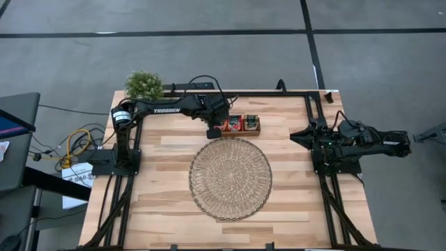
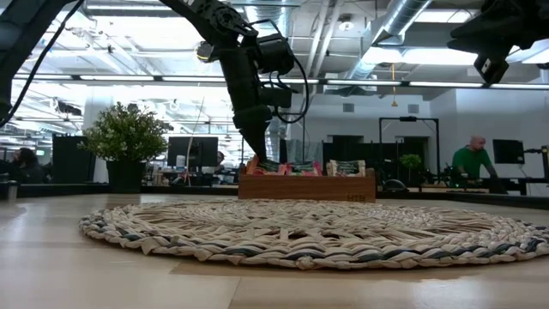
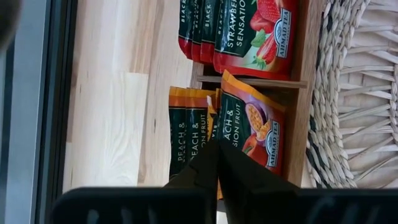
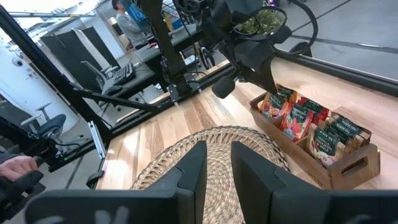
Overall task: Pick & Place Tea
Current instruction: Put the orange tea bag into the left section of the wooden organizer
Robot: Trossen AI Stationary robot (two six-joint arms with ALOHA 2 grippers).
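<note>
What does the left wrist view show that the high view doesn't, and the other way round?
Only the left wrist view shows the sachet labels, peach and passion fruit and strawberry, and the left gripper shut on an orange sachet's edge. Only the high view shows the whole round woven mat, the potted plant, and the right gripper parked at the table's right edge. Both show the wooden tray beside the mat.

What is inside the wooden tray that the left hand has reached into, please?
The wooden tray holds upright tea sachets in compartments: orange peach ones, red strawberry ones, darker ones beyond. The left hand is shut on an orange sachet. The tray's floor is covered.
</note>
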